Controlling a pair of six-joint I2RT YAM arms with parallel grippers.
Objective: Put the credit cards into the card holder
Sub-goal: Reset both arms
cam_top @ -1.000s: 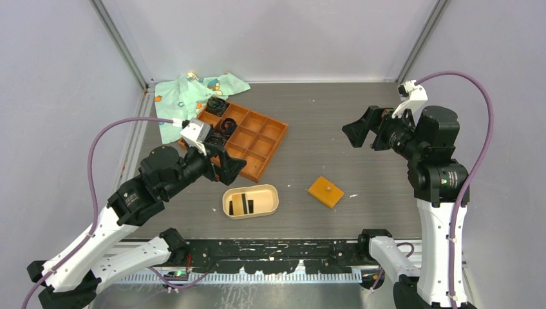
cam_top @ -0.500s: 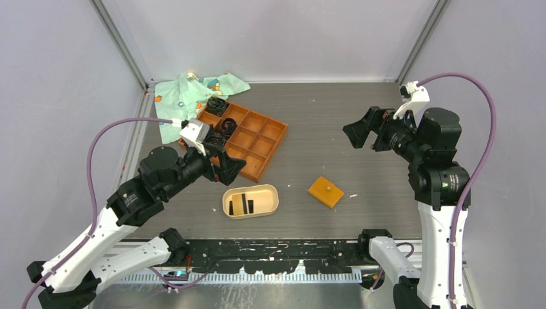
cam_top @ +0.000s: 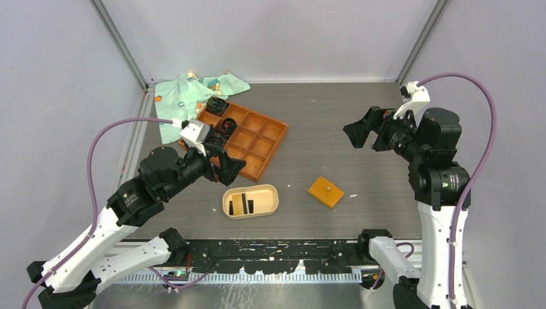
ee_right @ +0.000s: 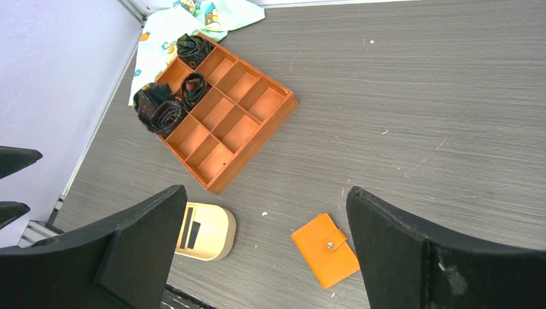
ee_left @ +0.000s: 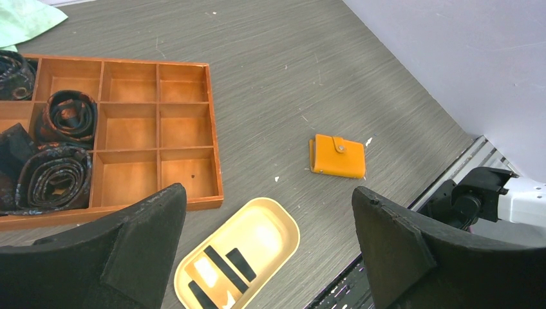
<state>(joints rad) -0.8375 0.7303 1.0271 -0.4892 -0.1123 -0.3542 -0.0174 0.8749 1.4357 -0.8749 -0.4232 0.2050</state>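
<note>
The beige oval card holder [cam_top: 250,201] lies near the table's front edge, with a dark-striped tan card between dark pieces on its pale floor. It also shows in the left wrist view [ee_left: 270,238] with the card [ee_left: 222,267], and in the right wrist view [ee_right: 209,230]. My left gripper [cam_top: 226,164] is open and empty, held high, behind and left of the holder. My right gripper [cam_top: 362,132] is open and empty, held high over the right side of the table.
A closed orange snap wallet [cam_top: 325,191] lies right of the holder. A large orange grid tray [cam_top: 248,138] with black coiled bands [cam_top: 220,114] stands at the back left, beside a pale green patterned cloth [cam_top: 187,96]. Arm bases and a rail run along the front edge.
</note>
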